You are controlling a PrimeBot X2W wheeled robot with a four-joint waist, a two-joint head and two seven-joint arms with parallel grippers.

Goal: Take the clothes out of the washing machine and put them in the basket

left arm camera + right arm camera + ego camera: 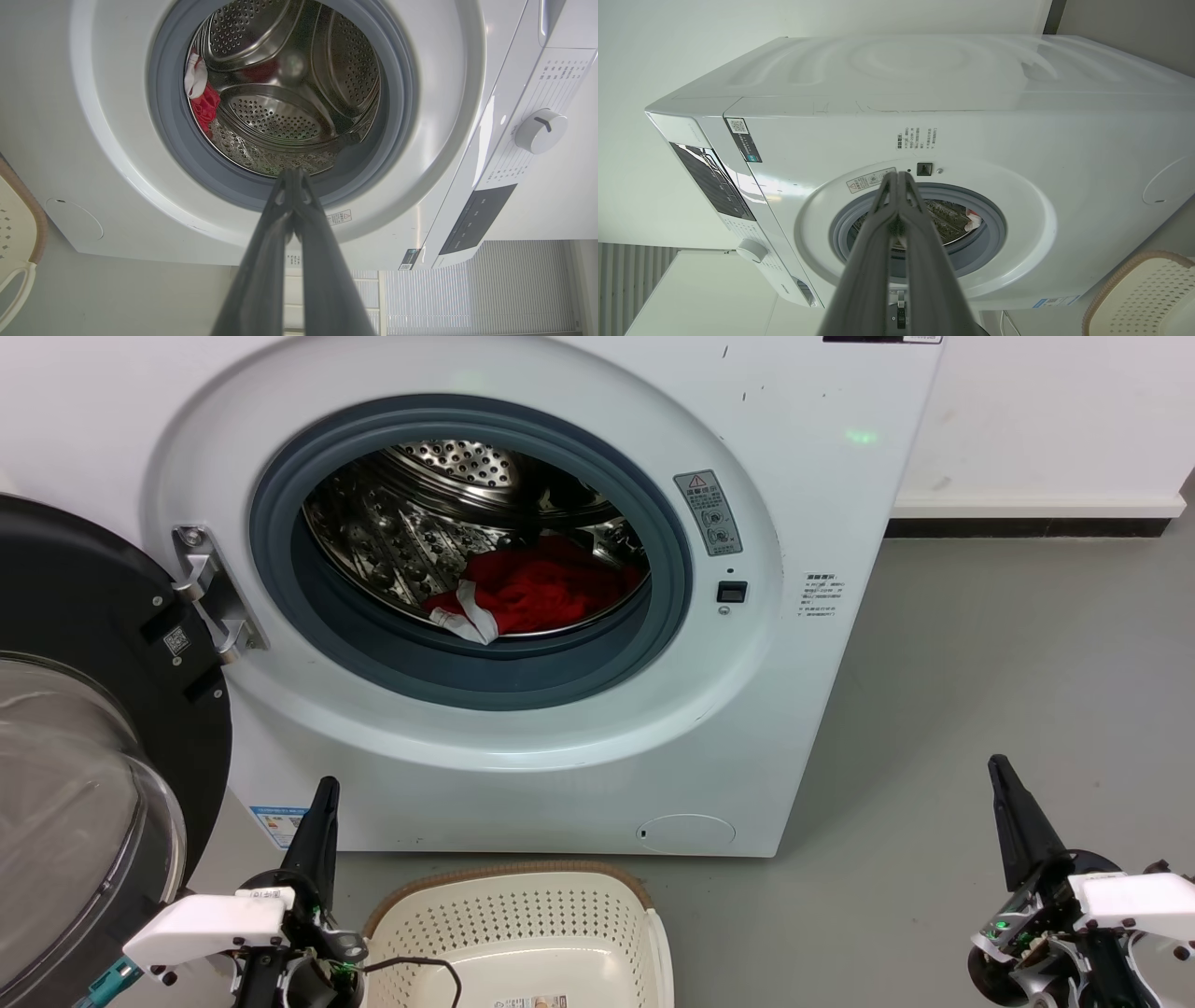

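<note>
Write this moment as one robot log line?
clothes in washing machine | basket on floor | left gripper shut | right gripper shut

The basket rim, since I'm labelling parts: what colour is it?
Brown, woven-look rim on the cream basket; head view shows it best.

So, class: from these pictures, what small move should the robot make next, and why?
Probably open the left gripper and raise it toward the drum. The clothes lie inside, the door is open, the basket shows no clothes, and both this and the right gripper sit low, shut, empty.
</note>
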